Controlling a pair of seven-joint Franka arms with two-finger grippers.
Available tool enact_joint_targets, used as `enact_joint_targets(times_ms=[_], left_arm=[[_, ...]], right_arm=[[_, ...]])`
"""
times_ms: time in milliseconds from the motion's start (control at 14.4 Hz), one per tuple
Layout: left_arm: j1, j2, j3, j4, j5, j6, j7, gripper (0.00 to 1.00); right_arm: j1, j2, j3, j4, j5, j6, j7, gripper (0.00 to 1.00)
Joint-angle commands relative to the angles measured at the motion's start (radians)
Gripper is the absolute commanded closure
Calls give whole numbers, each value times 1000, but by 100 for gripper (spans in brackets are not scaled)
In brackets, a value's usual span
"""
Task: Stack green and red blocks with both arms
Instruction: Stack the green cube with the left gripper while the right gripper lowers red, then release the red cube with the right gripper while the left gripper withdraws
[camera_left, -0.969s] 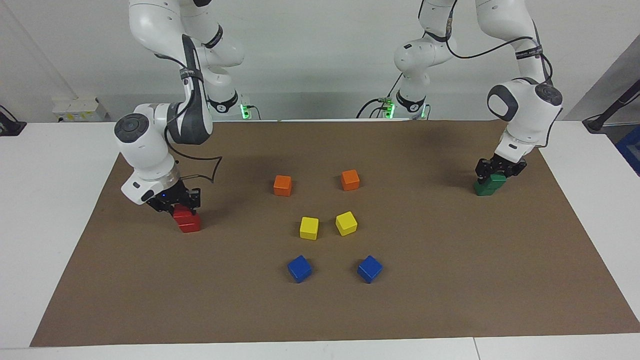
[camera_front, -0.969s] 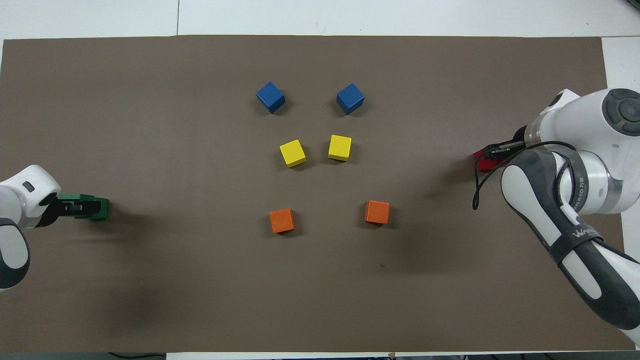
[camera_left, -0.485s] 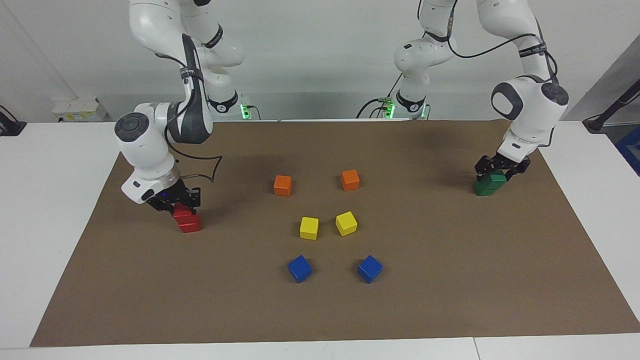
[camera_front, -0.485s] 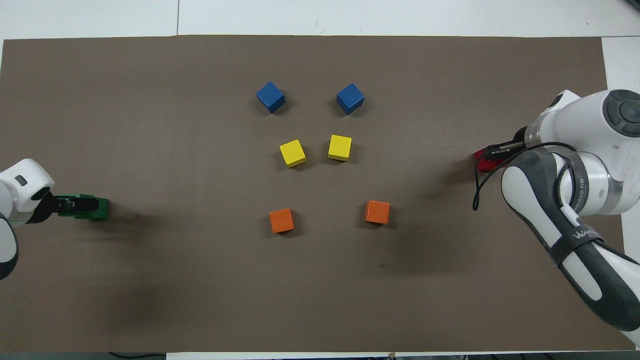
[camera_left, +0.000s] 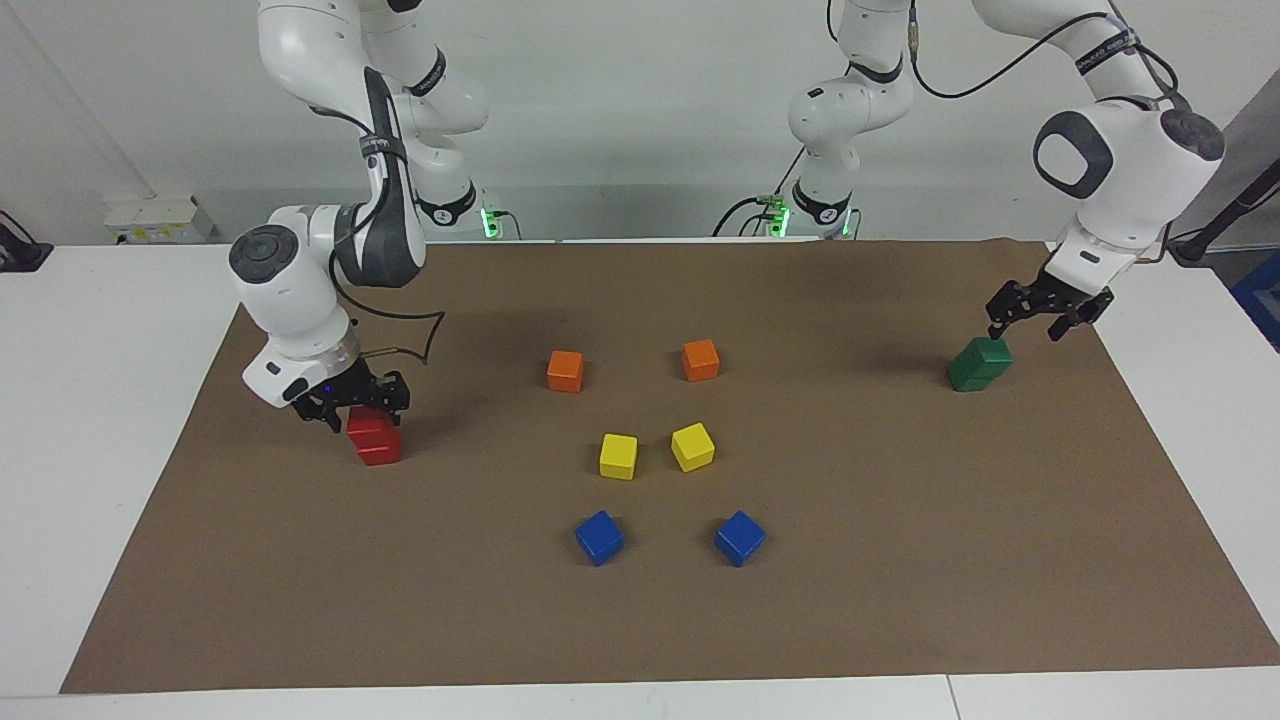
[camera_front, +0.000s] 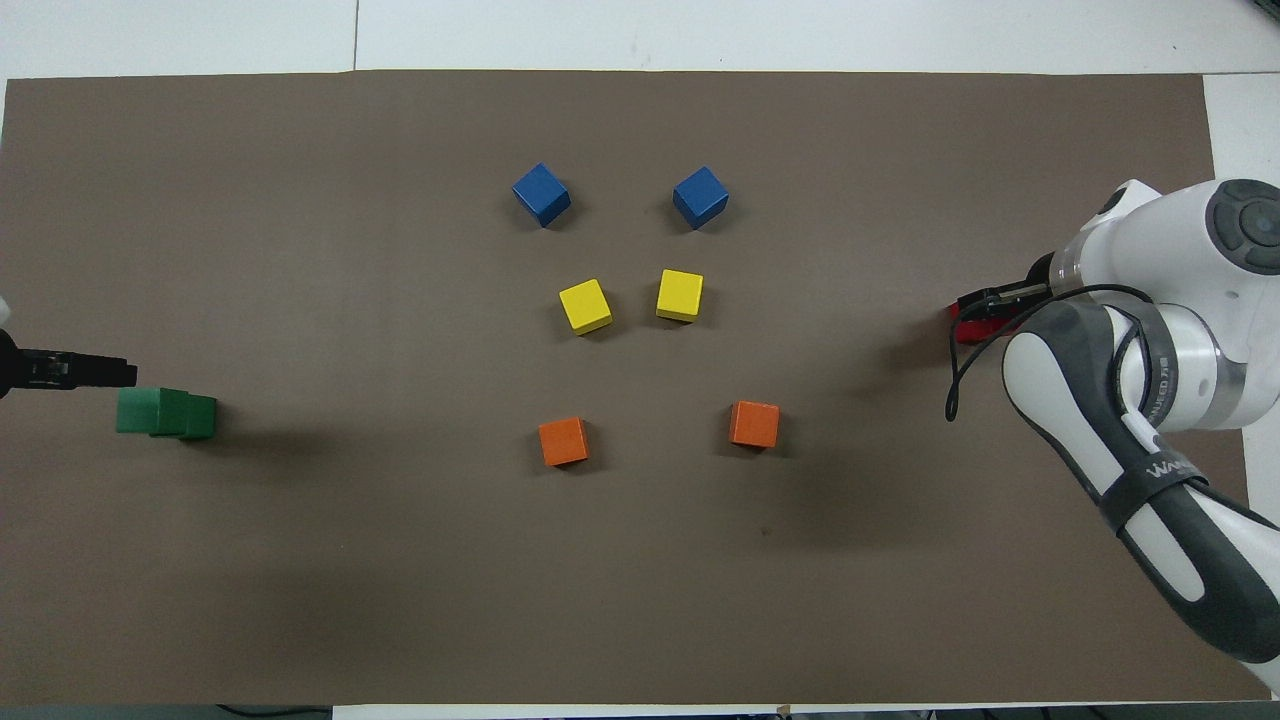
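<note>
Both stacks look built. The green stack (camera_left: 978, 363) stands at the left arm's end of the table, its top cube sitting slightly askew. The left gripper (camera_left: 1036, 312) hangs above it with fingers spread and empty. The red stack (camera_left: 374, 439) stands at the right arm's end, with the right gripper (camera_left: 352, 404) just over it, fingers apart and holding nothing. A clean finish means lifting straight up, since any sideways drift could knock a top cube off.
</note>
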Motion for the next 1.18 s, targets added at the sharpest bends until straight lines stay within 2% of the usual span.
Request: enact_joint_targets(times_ms=[0, 208, 346, 485, 692, 900, 1108], left_arm=[[-36, -5, -5, 105, -14, -108, -48, 0], [-88, 4, -8, 179, -11, -163, -305, 0], [-109, 12, -8, 229, -9, -209, -358, 0], [-120, 32, -8, 308, 1, -297, -360, 0], [-130, 69, -8, 423, 4, -439, -360, 0], [-151, 67, -4, 467, 4, -530, -358, 0], [-175, 61, 5, 492, 15, -611, -358, 0]], right_arm=[[-3, -28, 2, -30, 4, 19, -14, 0], [-3, -22, 2, 8, 4, -4, -14, 0], [-3, -31, 4, 25, 6, -31, -14, 0], [3, -57, 5, 77, 6, -134, -13, 0], [20, -152, 5, 109, 6, -245, -14, 0], [17, -270, 5, 108, 6, -358, -22, 0], [18, -353, 5, 109, 6, -491, -17, 0]])
